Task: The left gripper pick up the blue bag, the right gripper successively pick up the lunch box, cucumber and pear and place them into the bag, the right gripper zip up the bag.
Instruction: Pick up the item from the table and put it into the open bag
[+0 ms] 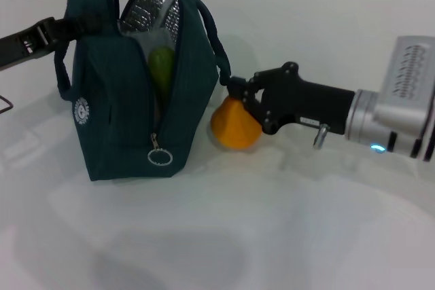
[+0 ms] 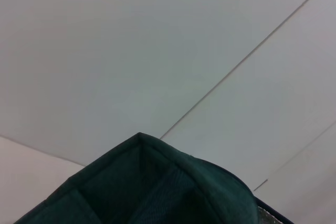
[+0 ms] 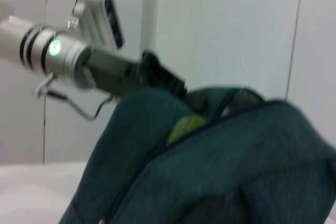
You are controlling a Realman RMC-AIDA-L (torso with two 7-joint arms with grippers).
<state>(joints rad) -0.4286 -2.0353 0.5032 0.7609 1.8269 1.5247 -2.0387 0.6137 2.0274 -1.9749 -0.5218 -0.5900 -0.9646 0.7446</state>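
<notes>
The blue bag (image 1: 119, 120) stands upright on the white table with its top unzipped and the silver lining showing. Inside the opening I see the green cucumber (image 1: 162, 66), which the right wrist view also shows as a green patch, the cucumber (image 3: 186, 127). My left gripper (image 1: 58, 30) is shut on the bag's top edge at the far left. The orange-yellow pear (image 1: 234, 130) sits just right of the bag. My right gripper (image 1: 236, 94) is closed around its narrow top. The lunch box is out of view. The left wrist view shows mostly the white wall, with some of the bag's fabric (image 2: 147, 187) at the bottom.
The zipper's ring pull (image 1: 159, 157) hangs low on the bag's front seam. A thin wire object (image 1: 5, 105) pokes in at the left edge. The white table (image 1: 272, 236) spreads in front, and a tiled wall stands behind.
</notes>
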